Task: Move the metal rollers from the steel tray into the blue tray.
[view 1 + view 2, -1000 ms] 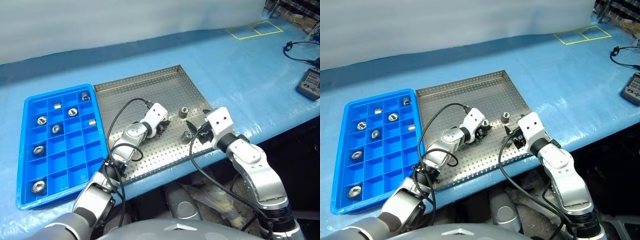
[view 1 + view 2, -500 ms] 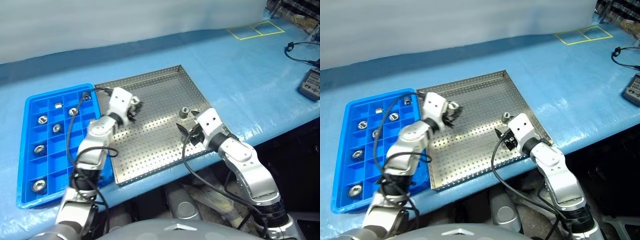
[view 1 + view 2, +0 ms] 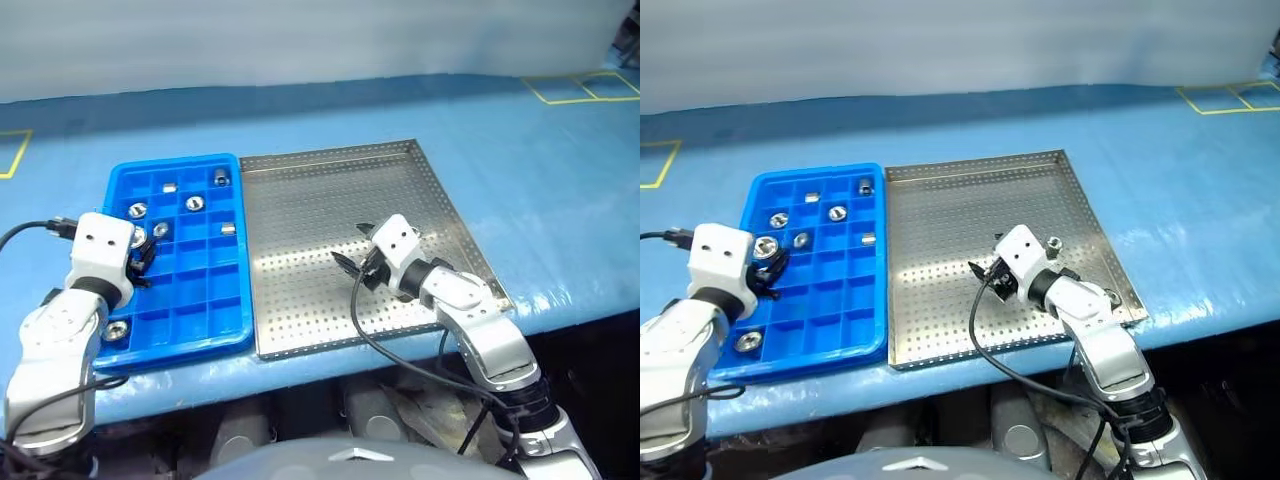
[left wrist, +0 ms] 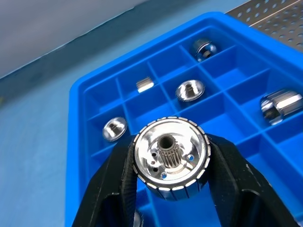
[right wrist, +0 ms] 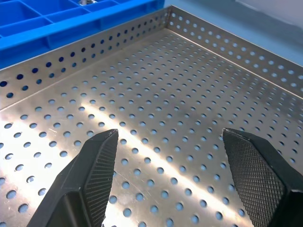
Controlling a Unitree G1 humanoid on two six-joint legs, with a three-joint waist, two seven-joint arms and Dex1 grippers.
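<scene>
Left gripper (image 4: 170,165) clamps a metal roller (image 4: 171,158) between its fingers, above the blue tray (image 4: 90,85).

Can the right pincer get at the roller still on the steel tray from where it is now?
Probably yes. The right pincer is open and empty over the steel tray, and the roller stands close beside its wrist, with nothing between them.

roller in left hand (image 4: 170,160): both sides covered by the fingers (image 4: 111,189)
compartment beneath the left hand: hidden by the held roller
roller (image 3: 1053,243) just beyond the right hand (image 3: 352,266): partly behind the wrist, too small to read
steel tray (image 5: 199,94): near part cut off below the right hand's fingers
</scene>
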